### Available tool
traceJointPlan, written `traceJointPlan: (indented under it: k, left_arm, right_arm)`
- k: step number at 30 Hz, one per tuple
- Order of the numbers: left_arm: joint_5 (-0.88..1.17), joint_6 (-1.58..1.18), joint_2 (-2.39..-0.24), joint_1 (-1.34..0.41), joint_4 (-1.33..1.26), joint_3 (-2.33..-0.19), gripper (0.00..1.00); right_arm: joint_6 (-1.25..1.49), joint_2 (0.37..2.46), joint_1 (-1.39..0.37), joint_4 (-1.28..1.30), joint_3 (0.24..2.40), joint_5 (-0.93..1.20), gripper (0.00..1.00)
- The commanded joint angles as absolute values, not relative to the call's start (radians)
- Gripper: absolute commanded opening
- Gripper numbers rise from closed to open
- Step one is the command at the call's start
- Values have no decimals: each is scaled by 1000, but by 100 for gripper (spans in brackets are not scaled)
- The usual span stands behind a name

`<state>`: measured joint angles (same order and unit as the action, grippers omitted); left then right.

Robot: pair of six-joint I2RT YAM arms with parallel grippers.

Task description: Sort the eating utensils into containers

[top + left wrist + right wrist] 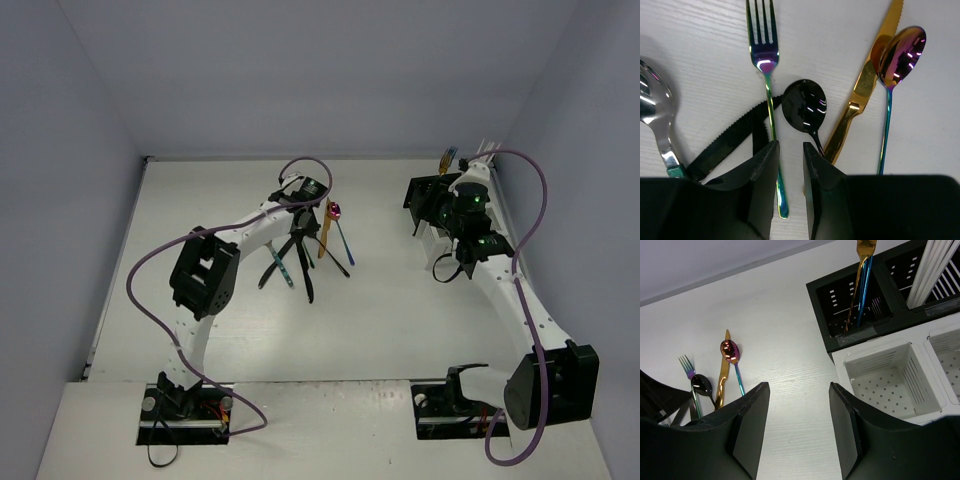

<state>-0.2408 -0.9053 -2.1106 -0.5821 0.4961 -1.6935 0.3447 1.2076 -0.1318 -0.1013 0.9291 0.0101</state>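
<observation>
Several utensils lie in a loose pile [305, 255] at mid table. The left wrist view shows an iridescent fork [764, 55], a black spoon [804, 106], a gold knife [865, 85], a magenta spoon [901, 52], a silver spoon [655, 107] and a black knife [730, 135]. My left gripper [790, 146] hovers low over them, jaws narrowly apart around bare table, with the fork's handle beside the left finger. My right gripper [797, 390] is part open and empty above the table beside the black caddy [820, 305] and the white caddy [875, 351]. A gold and a blue utensil [860, 285] stand in the black caddy.
The caddies sit at the far right by the side wall, the black one [418, 198] partly hidden by my right arm. White sticks [932, 270] stand in another black compartment. Grey walls enclose the table on three sides.
</observation>
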Motion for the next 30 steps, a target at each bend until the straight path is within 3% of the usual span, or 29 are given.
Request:
traceJointPlan:
  k: [1, 30]
  left_arm:
    - [-246, -961, -2080, -585, 488, -1703, 22]
    - [-270, -965, -2208, -580, 526, -1732, 22]
  right_arm:
    - [353, 1185, -131, -166, 931, 19, 49]
    - [354, 1183, -132, -166, 925, 25, 49]
